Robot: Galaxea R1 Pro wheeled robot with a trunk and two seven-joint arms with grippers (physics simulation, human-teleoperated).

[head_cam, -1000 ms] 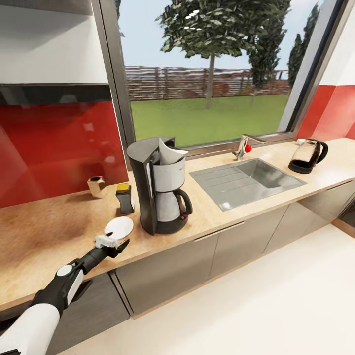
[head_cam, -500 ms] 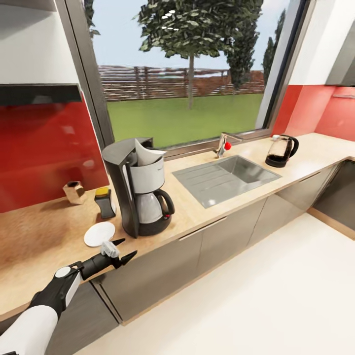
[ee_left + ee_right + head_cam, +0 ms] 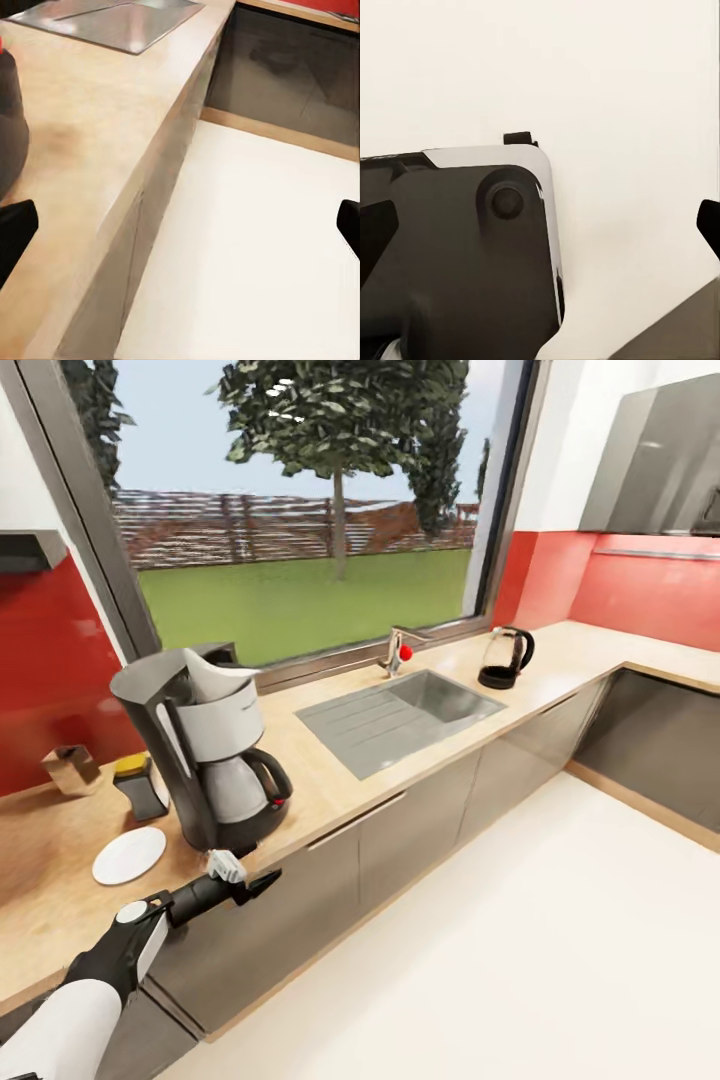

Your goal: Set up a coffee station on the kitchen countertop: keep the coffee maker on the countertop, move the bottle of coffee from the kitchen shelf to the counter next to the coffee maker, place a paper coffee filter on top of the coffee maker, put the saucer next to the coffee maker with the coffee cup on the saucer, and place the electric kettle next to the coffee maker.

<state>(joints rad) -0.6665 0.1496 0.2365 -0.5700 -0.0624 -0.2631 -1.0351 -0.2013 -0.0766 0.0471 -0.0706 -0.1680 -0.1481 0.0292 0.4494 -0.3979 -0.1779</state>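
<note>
The coffee maker (image 3: 205, 755) stands on the kitchen countertop (image 3: 330, 785) with the paper coffee filter (image 3: 215, 680) sticking out of its top. Behind it to the left is the bottle of coffee (image 3: 140, 785) with its yellow cap. The white saucer (image 3: 129, 855) lies bare to the left of the machine. Far along the counter, past the sink, stands the electric kettle (image 3: 505, 657). My left gripper (image 3: 250, 868) hangs open at the counter's front edge, just in front of the coffee maker, holding nothing. My right gripper (image 3: 540, 229) is open too. The coffee cup and the kitchen shelf are out of view.
A steel sink (image 3: 400, 715) with a faucet (image 3: 400, 652) lies between the coffee maker and the kettle. A tan holder (image 3: 72, 768) stands by the red backsplash. Grey cabinet fronts (image 3: 420, 815) run below; the counter turns a corner at right. Pale floor (image 3: 520, 960) spreads in front.
The head view has swung to the right, so everything has slid left in the picture. My left gripper has come off the saucer and now sits to its right at the counter's edge.
</note>
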